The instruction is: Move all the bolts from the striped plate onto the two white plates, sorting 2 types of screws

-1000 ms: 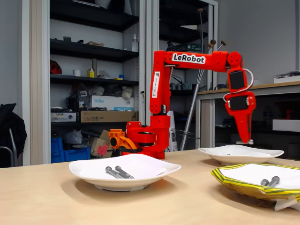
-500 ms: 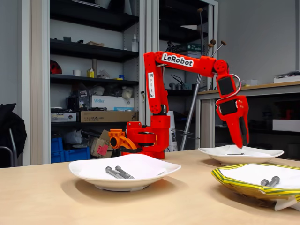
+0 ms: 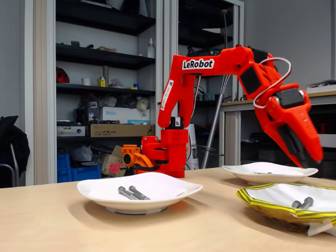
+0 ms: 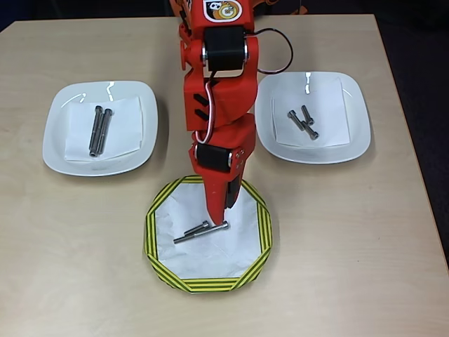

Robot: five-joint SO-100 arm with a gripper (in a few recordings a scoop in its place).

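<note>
The striped plate (image 4: 156, 242) (image 3: 261, 202) lies at the front with two grey bolts (image 4: 200, 231) (image 3: 303, 202) on its white centre. My red gripper (image 4: 217, 216) (image 3: 311, 157) hangs just above those bolts, tilted down, its jaws a little apart and nothing between them. In the overhead view the left white plate (image 4: 57, 144) (image 3: 102, 190) carries two long bolts (image 4: 100, 130) (image 3: 133, 193) side by side. The right white plate (image 4: 355, 133) (image 3: 295, 172) holds three short bolts (image 4: 302, 122).
The arm's red base (image 3: 160, 155) stands at the back of the wooden table (image 4: 337, 267), between the two white plates. Bare tabletop runs along the front and both sides. Shelves and a bench stand behind the table.
A second ago the gripper held a short bolt over the right white plate. It let the bolt fall there, then swung forward to hang over the striped plate.
</note>
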